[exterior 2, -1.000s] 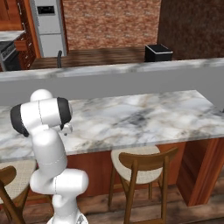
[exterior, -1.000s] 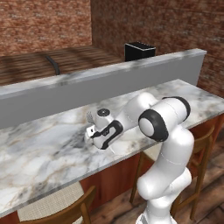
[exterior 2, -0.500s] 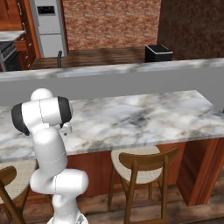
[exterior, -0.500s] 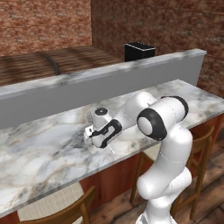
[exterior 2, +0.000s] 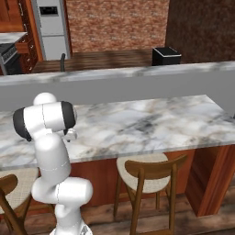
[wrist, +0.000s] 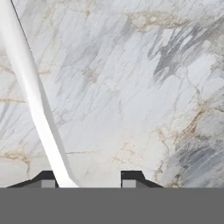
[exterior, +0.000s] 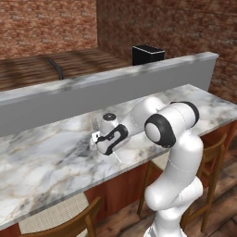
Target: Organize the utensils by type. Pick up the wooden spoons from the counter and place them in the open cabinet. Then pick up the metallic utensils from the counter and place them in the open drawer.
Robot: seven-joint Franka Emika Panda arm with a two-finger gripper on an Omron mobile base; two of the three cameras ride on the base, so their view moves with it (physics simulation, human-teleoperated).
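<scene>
In the hand view, the gripper [wrist: 88, 178] looks straight down on the white marble counter [wrist: 144, 87]. Its two dark fingertips [wrist: 131, 177] stand partly apart at six o'clock. A slim pale utensil handle [wrist: 30, 92], one of the metallic utensils, runs from the left fingertip up toward eleven o'clock, out over the marble. It sits against the inner side of the left tip, while a clear gap separates it from the right tip, so the jaws are not clamped on it; whether it is truly gripped cannot be told.

In the left base view, the gripper [exterior: 102, 143] is low over the counter [exterior: 41, 162] near its front edge, at about nine o'clock from the arm's elbow. Beyond it rises the grey ledge [exterior: 69, 99], and farther back a black box [exterior: 148, 54] at one o'clock.

In the right base view, two wooden stools [exterior 2: 151, 172] stand at the counter's front.
</scene>
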